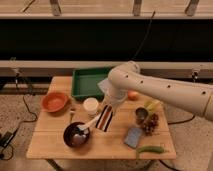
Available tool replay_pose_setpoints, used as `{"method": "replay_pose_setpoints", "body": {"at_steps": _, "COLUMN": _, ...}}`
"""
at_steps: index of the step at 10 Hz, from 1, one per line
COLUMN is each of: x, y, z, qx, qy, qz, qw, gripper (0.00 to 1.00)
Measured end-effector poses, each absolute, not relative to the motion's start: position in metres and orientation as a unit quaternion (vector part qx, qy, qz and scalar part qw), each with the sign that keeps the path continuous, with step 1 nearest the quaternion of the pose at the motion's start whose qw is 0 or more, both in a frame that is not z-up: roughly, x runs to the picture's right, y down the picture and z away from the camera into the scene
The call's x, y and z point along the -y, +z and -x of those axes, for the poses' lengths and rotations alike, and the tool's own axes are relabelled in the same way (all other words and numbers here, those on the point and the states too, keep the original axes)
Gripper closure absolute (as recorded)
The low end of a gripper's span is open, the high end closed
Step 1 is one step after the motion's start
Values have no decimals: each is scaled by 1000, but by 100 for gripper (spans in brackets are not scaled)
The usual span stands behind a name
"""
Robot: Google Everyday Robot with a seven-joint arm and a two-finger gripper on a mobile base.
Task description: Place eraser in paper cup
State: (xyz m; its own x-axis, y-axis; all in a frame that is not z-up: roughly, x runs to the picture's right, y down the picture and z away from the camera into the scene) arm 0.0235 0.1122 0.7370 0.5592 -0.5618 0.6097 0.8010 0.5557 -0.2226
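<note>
- Claw (109,106) clamped on upper end of eraser (104,120), which hangs tilted below it
- Paper cup (91,106) just beside claw
- Eraser likely light, stiff, slightly grippy; end-pinch suits

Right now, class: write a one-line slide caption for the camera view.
The gripper, shut on the striped eraser, holds it tilted beside the paper cup.

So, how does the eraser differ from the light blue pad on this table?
Colour: the eraser has dark, white and reddish-brown stripes; the light blue pad is plain. Shape: the eraser is long and narrow; the pad is broader. State: the eraser hangs tilted in the shut claw, beside the paper cup; the pad lies flat on the table, untouched. Both are flat rectangles.
</note>
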Motion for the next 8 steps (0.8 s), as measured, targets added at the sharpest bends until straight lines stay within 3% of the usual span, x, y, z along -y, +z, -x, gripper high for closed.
{"method": "replay_pose_setpoints", "body": {"at_steps": 3, "x": -103, "y": 742, "z": -47, "qx": 235, "qy": -382, "qz": 221, "qw": 866, "gripper": 100}}
{"method": "replay_pose_setpoints", "body": {"at_steps": 8, "x": -17, "y": 775, "z": -65, "qx": 228, "qy": -380, "qz": 150, "qw": 884, "gripper": 100}}
